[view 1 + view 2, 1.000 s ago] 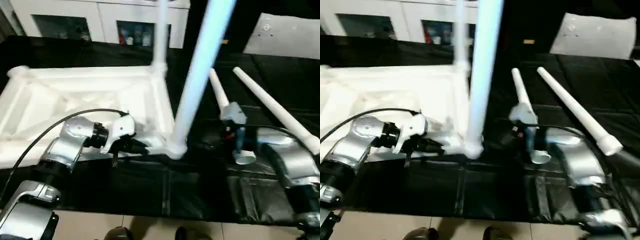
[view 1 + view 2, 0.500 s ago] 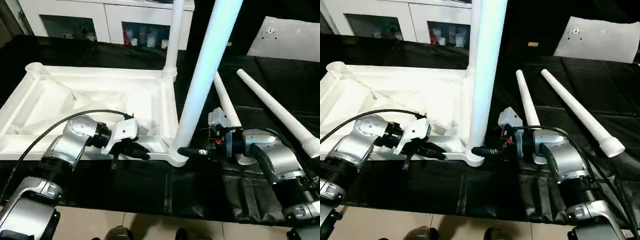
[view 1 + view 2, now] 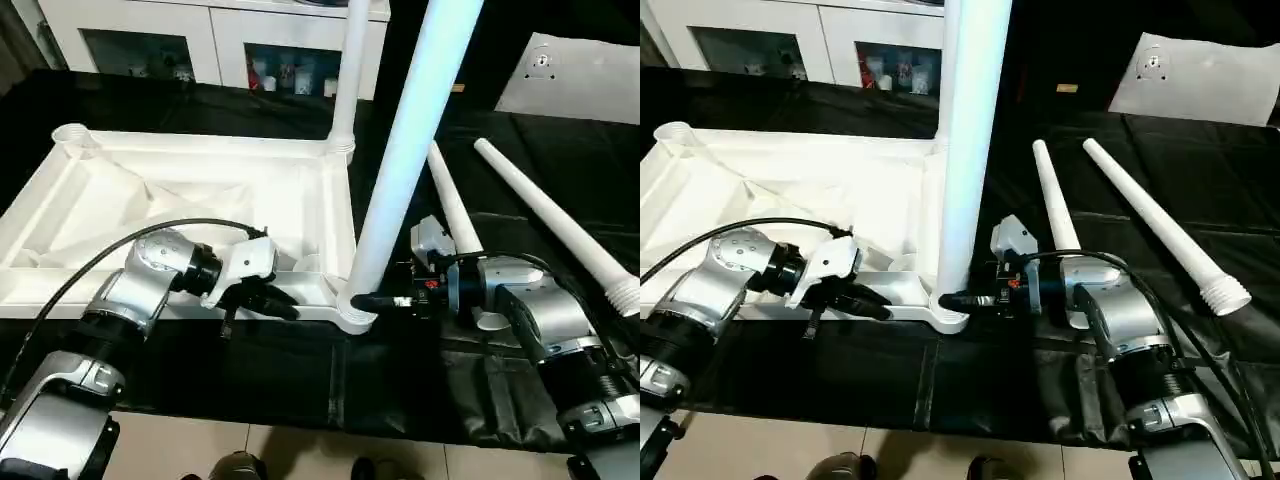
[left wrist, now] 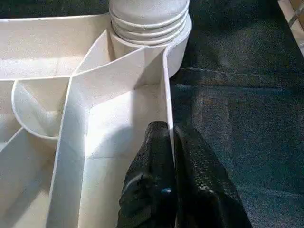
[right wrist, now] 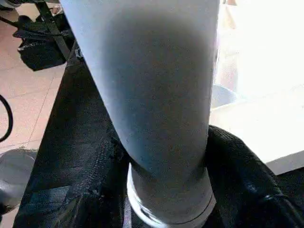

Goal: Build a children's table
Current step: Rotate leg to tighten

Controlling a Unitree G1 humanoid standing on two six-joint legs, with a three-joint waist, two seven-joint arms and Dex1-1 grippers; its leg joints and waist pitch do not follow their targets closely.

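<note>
Left eye view looks down on a black-covered table (image 3: 400,390) where the white tabletop (image 3: 180,200) lies upside down, its ribbed underside facing up. Two legs stand upright in its corner sockets: the far upright leg (image 3: 348,70) at the back corner, and the near upright leg (image 3: 405,150) at the front corner nearest the robot's right arm. An empty round socket (image 3: 68,133) shows at the far left corner.

Two loose legs lie on the black cloth to the right of the tabletop, side by side but apart: the inner loose leg (image 3: 448,205) and the outer loose leg (image 3: 550,222), its threaded end pointing toward the robot.

The left gripper (image 4: 168,156) has its fingers together, pinched on the tabletop's thin front rim, just beside the near upright leg's socket. The right gripper (image 3: 372,300) reaches in level at the base of the near upright leg, one finger on each side of it; they press the leg between them.

Behind the table stands a white cabinet (image 3: 200,40) with glass doors. A flat white sheet (image 3: 575,80) lies at the far right.
</note>
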